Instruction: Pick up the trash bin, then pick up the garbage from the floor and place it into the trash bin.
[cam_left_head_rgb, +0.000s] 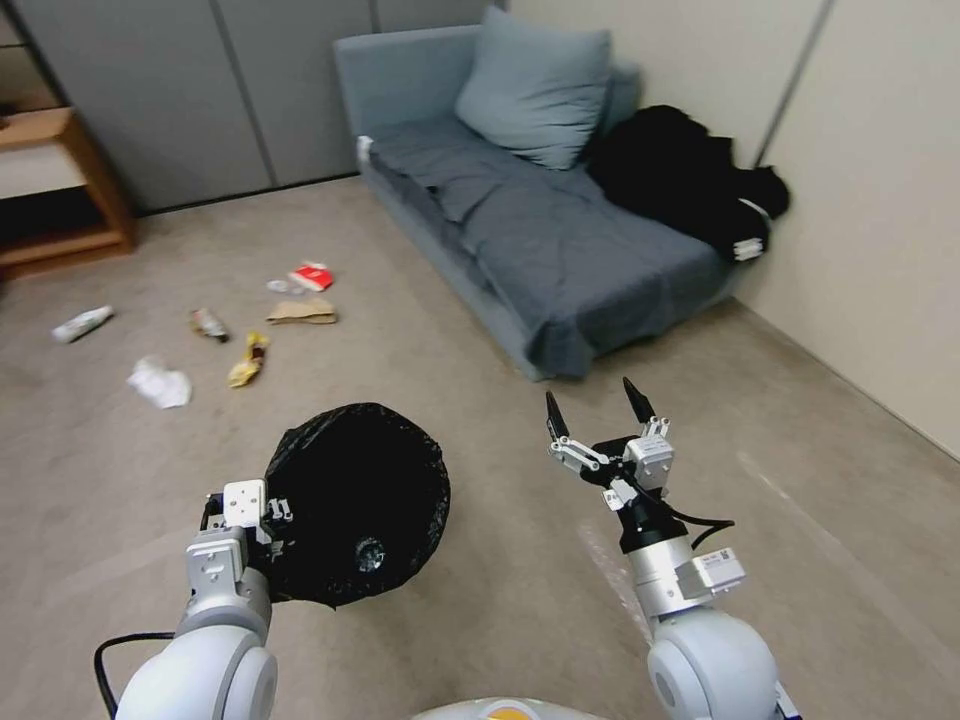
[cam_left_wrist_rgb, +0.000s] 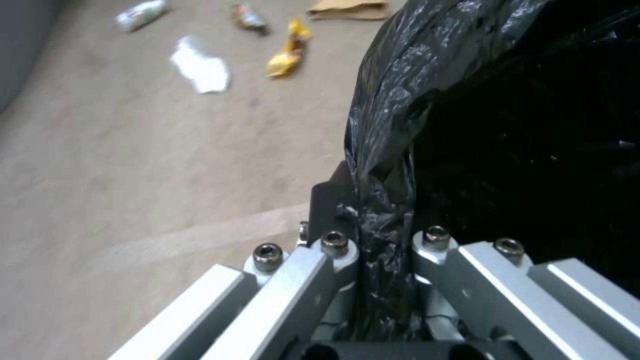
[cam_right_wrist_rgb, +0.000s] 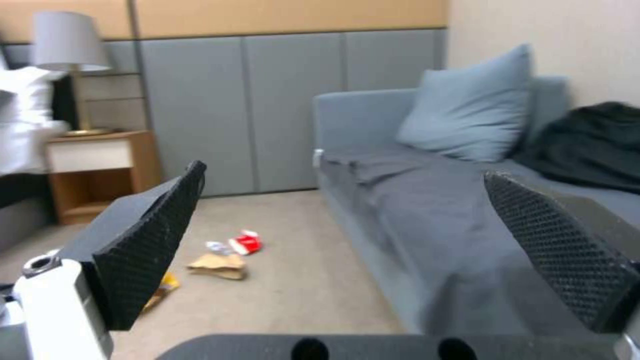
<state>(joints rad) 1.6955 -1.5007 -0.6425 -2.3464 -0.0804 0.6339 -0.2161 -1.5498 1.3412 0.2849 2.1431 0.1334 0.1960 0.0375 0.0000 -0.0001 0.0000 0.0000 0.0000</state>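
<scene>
The left end effector was clamped on the black-bag-covered rim of the trash bin, holding the bin lifted in front of the robot with its mouth tilted toward the head camera; in the left wrist view the fingers pinched the bag's fold. The right end effector hovered beside the bin over the carpet, spread wide and empty. Farther ahead to the left, garbage lay scattered on the floor: a white bottle, crumpled tissue, a yellow wrapper, a brown paper bag and a red carton, near a grey sofa.
</scene>
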